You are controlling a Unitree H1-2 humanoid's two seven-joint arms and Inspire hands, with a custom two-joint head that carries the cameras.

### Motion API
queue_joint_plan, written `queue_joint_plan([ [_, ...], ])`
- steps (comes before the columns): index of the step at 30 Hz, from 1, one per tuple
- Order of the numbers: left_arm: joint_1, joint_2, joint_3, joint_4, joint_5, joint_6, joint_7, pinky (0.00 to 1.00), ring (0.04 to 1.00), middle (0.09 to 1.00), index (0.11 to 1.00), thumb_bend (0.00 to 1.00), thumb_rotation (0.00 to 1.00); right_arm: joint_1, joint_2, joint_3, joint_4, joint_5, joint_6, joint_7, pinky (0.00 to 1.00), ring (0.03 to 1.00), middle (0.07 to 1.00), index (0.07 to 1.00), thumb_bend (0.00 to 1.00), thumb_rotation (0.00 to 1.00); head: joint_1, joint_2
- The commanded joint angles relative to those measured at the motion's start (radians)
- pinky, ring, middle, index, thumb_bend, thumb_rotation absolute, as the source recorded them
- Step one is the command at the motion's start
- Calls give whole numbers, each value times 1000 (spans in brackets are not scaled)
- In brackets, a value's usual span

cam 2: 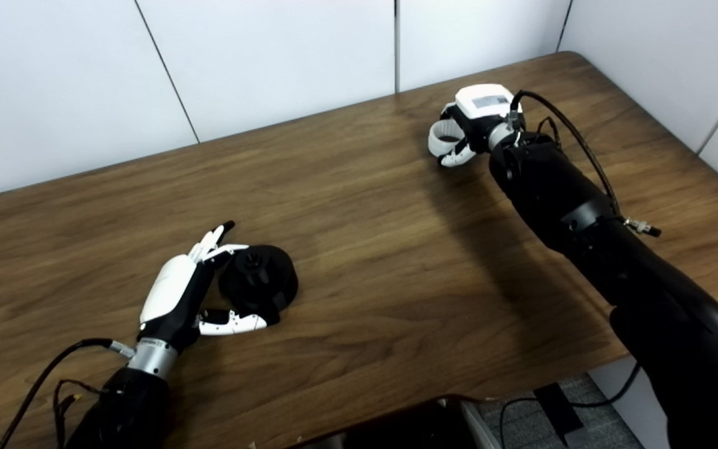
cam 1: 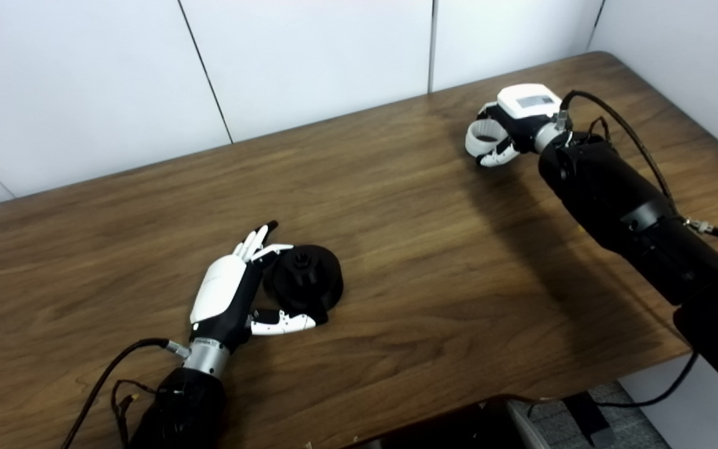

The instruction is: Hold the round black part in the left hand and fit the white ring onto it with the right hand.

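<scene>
**Black part cupped at the left, white ring held far off at the right**

The round black part (cam 1: 305,278) lies on the wooden tabletop (cam 1: 396,249) toward the near left, its toothed hub facing up and slightly toward the camera. The left hand (cam 1: 229,293) stands on edge beside it, palm turned to the part: the fingers (cam 1: 257,239) reach up along the part's far-left side and the thumb (cam 1: 284,322) stretches under its near edge. The hand brackets the part loosely and touches it, but the fingers are spread rather than clamped, and the part rests on the wood.

Well apart, near the tabletop's far right corner, the right hand (cam 1: 508,128) is closed around the white ring (cam 1: 482,136), which projects from its left side with the opening visible. Whether the ring touches the wood cannot be told. The right arm's black forearm (cam 1: 614,193) runs back to the lower right, a cable (cam 1: 633,134) looping over it. White wall panels (cam 1: 309,62) stand behind the tabletop.
</scene>
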Motion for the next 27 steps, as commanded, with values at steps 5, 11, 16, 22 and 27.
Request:
queue_joint_plan([
  [5, 27, 10, -21, 12, 18, 9, -42, 987, 1000, 1000, 704, 1000, 367, -40, -33, -15, -17, -5, -21, -27, 910, 777, 751, 793, 683, 294, 1, 0],
  [11, 28, 12, -20, 13, 17, 5, -40, 983, 1000, 1000, 703, 1000, 361, -35, -32, -21, -17, -2, -30, -37, 915, 757, 740, 788, 672, 235, 3, 0],
  [16, 28, 12, -20, 11, 19, 4, -40, 980, 1000, 1000, 701, 1000, 362, -29, -30, -35, -13, 15, -49, -62, 915, 734, 727, 774, 664, 202, 3, 2],
  [22, 28, 12, -21, 12, 19, 3, -39, 978, 1000, 1000, 700, 1000, 354, -26, -30, -48, -6, 33, -64, -93, 921, 692, 685, 748, 660, 172, 2, 2],
  [27, 27, 10, -23, 14, 20, 4, -41, 972, 1000, 1000, 702, 1000, 358, -28, -36, -62, -6, 49, -79, -102, 918, 678, 666, 736, 663, 164, 5, 2],
])
